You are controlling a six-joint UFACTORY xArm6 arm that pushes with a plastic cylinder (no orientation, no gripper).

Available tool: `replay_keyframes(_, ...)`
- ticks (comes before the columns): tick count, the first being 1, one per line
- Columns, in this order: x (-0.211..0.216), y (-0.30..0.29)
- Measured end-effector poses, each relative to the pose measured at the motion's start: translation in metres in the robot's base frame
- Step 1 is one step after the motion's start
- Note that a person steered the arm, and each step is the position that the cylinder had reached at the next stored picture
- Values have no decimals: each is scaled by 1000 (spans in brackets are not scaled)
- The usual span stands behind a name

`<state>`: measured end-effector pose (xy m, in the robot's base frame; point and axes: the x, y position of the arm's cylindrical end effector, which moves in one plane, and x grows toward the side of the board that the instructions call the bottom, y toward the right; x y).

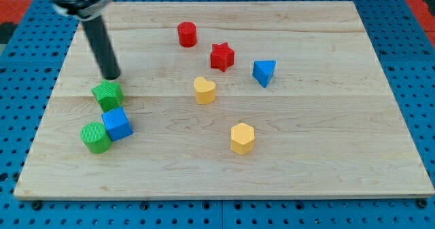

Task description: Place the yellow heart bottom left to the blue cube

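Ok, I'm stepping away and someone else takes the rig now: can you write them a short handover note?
My tip sits just above the green block at the view's left, touching nothing I can confirm.
The blue cube lies lower left, against the green cylinder.
The yellow heart is mid-board, well to the cube's upper right.
Done: nothing yet.
Left: push the heart to the cube's bottom left.

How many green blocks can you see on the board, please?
2. One green block sits just below my tip; the green cylinder lies lower left, touching the blue cube. None appears hidden.
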<state>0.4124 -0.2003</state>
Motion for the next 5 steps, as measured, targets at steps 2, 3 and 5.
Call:
replay_keyframes(2, -24, 26)
replay_keyframes(3, -46, 109)
replay_keyframes(5, 4, 182)
